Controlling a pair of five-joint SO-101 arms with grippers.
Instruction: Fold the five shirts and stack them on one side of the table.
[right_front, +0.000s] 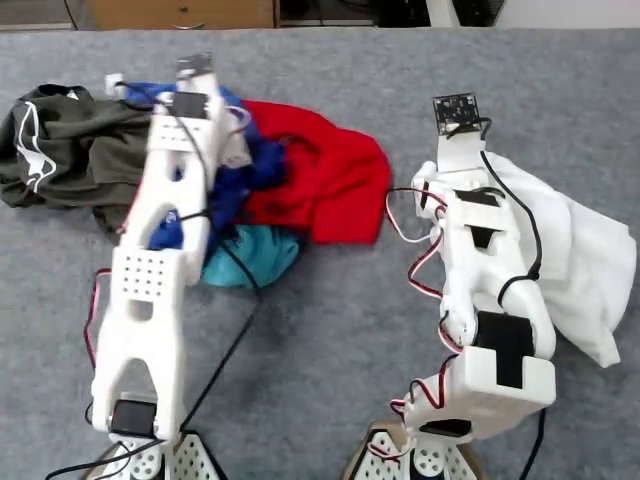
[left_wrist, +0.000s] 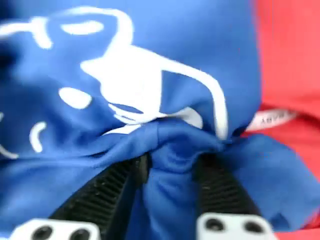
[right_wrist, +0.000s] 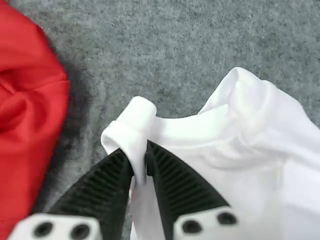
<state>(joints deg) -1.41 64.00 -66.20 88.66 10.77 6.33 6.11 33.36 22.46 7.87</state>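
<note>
The left gripper pinches a bunched fold of the blue printed fabric shirt, upper left in the high view. The right gripper clamps an edge of the white fabric shirt, at the right. The crumpled red shirt lies between them on the grey felt table.

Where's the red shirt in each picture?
High view: red shirt lies mid-table, between blue shirt and white shirt.
Left wrist view: red shirt beside the blue shirt in the left gripper.
Right wrist view: red shirt across grey table from the white shirt.
Shared landmark in the high and right wrist views: the grey table.
</note>
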